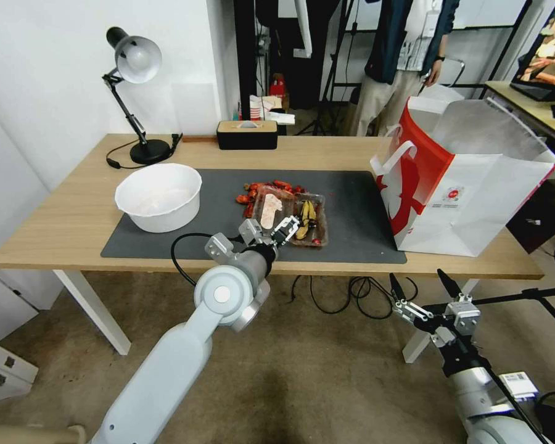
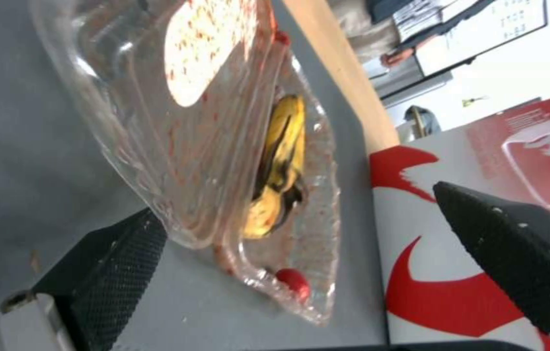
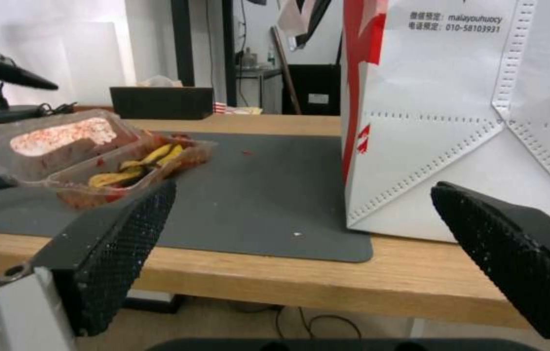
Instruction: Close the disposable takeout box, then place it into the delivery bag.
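Observation:
The disposable takeout box (image 1: 293,216) lies open on the grey mat, with a red-stained white label on its left half, the lid, and yellow-brown and red food in its right. In the left wrist view, the box (image 2: 223,146) has its left half tilted up over the other. My left gripper (image 1: 268,231) is open at the box's near edge, and one finger (image 2: 112,273) is close against the raised half. The red-and-white delivery bag (image 1: 462,179) stands open at the table's right end. My right gripper (image 1: 422,293) is open just in front of the table's front edge, above the height of the table top, facing the bag (image 3: 457,122) and the box (image 3: 93,151).
A large white bowl (image 1: 159,196) sits on the mat's (image 1: 351,209) left end. Red food bits (image 1: 271,185) lie just behind the box. A desk lamp (image 1: 135,92) and a black tissue box (image 1: 246,134) stand along the back edge. A person (image 1: 407,55) stands behind the table.

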Robot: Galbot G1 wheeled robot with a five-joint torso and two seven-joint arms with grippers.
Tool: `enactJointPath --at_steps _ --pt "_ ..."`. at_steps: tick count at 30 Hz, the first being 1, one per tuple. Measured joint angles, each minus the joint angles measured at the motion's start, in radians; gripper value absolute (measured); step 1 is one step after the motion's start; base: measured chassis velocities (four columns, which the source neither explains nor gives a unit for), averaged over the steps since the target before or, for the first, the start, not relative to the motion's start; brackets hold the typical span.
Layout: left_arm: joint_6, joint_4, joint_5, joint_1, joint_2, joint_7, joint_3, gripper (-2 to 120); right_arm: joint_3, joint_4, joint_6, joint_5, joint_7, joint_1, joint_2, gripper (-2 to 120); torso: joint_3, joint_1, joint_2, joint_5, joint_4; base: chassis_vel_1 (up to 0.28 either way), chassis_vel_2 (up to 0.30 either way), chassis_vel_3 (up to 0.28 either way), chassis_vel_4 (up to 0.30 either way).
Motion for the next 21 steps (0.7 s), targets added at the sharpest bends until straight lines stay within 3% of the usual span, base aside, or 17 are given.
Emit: enactJointPath --at_steps 21 --pt "-0.025 -0.031 -0.062 -0.069 0.031 0.060 -0.043 100 0.000 0.000 0.000 -0.006 -0.001 -0.004 -0.002 100 0.000 0.000 0.000 0.0001 0.0000 0.000 0.000 0.000 0.000"
